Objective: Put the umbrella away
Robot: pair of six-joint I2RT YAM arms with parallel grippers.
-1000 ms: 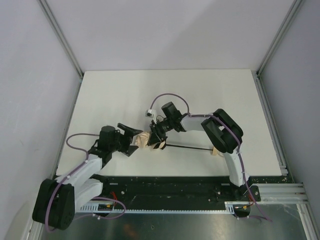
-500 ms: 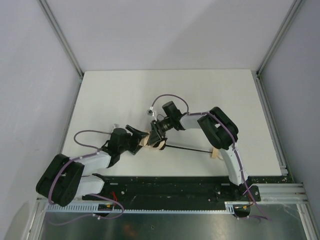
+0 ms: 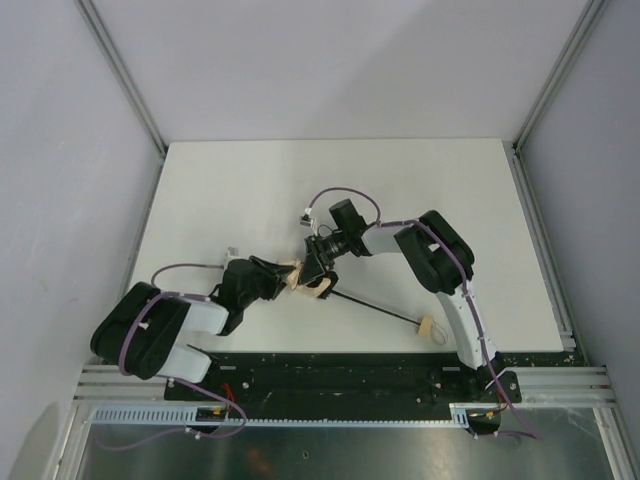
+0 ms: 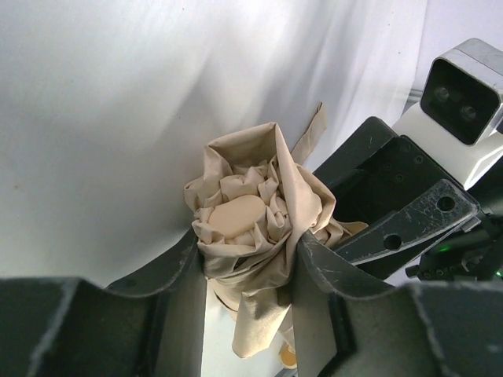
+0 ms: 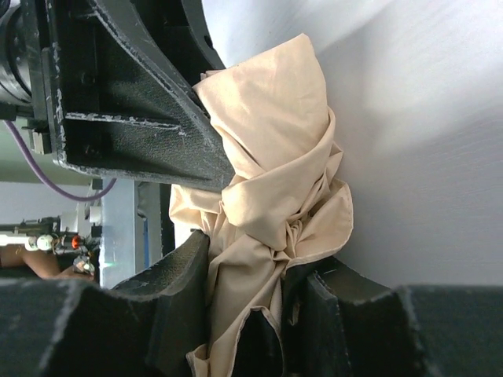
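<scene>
One umbrella [image 5: 275,181] lies low on the white bench [image 3: 230,190], near its front edge and roughly midway between the two arms. Its beige canopy [image 4: 251,220] is crumpled into a tight bundle at the left end. The thin black shaft [image 3: 375,305] runs from there toward the right and nearer the front edge, ending at the small tan handle [image 3: 428,327] beside the right arm's base. The left pincer [image 4: 247,251] presses both fingers against the sides of the bundle, clenched on the fabric. The right pincer [image 5: 255,275] meets it from the opposite side, grasping folds of the same canopy between its fingers.
</scene>
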